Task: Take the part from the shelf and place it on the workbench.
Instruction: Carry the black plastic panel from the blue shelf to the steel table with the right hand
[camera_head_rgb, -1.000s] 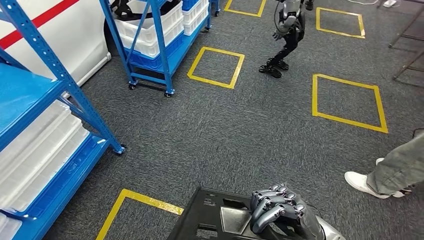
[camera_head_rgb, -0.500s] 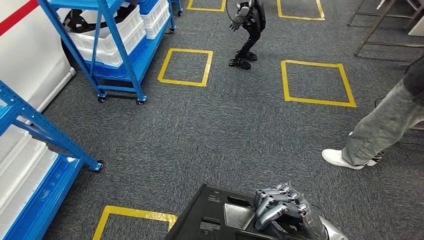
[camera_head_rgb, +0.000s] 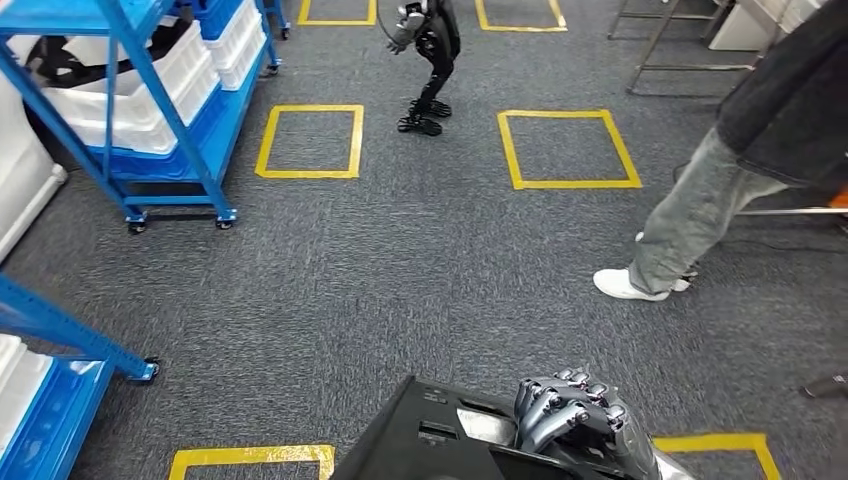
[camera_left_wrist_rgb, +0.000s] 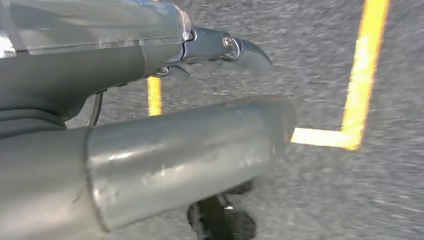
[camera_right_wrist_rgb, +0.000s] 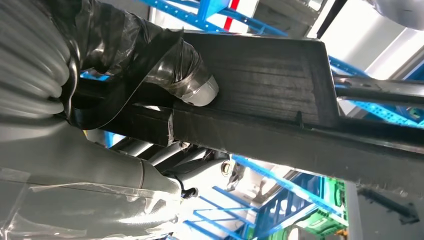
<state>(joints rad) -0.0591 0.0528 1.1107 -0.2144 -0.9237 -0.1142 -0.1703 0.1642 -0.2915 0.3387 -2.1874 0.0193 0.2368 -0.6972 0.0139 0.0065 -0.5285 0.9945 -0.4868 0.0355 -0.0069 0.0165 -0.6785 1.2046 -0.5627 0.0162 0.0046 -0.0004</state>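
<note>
The part is a black flat frame with cut-outs, low in the head view over the grey carpet. My right hand grips its right edge, fingers curled over the top. In the right wrist view the taped thumb presses against the part's black wall. My left hand hangs above the carpet, its thick grey thumb and a curved fingertip apart with nothing between them.
A blue wheeled shelf with white crates stands at upper left, and another blue shelf's foot at lower left. A person's leg is at right. A small humanoid robot stands ahead among yellow floor squares. Metal table legs are at upper right.
The camera has turned right: the blue shelves slid left and partly out of the picture, and the person came further in. My right hand keeps its hold on the part.
</note>
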